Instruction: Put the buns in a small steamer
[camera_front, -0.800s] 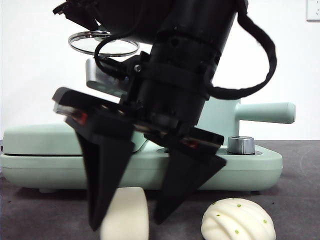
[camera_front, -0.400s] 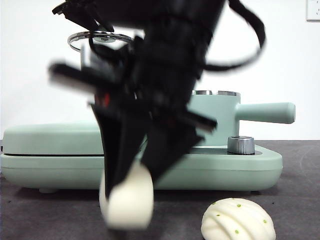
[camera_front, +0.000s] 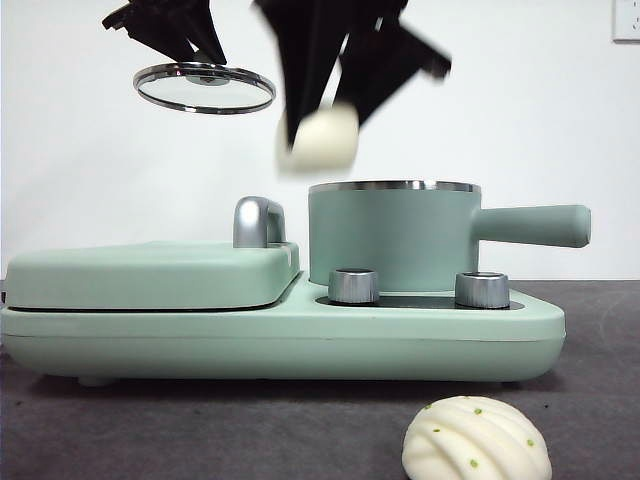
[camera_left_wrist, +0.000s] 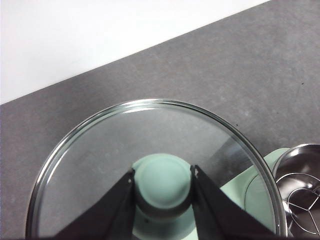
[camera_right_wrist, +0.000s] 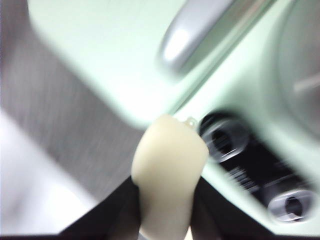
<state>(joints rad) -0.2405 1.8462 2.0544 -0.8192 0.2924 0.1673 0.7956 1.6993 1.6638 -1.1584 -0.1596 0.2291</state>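
Front view shows the right gripper (camera_front: 325, 95) high above the cooker, its jaws clenched on the smooth bun (camera_front: 324, 137), which hangs in the air just above the left part of the steamer's (camera_front: 390, 235) steel rim. To the left, much higher up, the left gripper (camera_front: 190, 45) grasps the knob of the glass lid (camera_front: 205, 88) and holds it well above the griddle lid (camera_front: 150, 272). The steamer stands uncovered on the right half of the cooker (camera_front: 280, 335), its handle pointing right, two knobs in front of it. The ridged bun (camera_front: 476, 438) lies on the dark table (camera_front: 150, 425), near and to the right, apart from the cooker.
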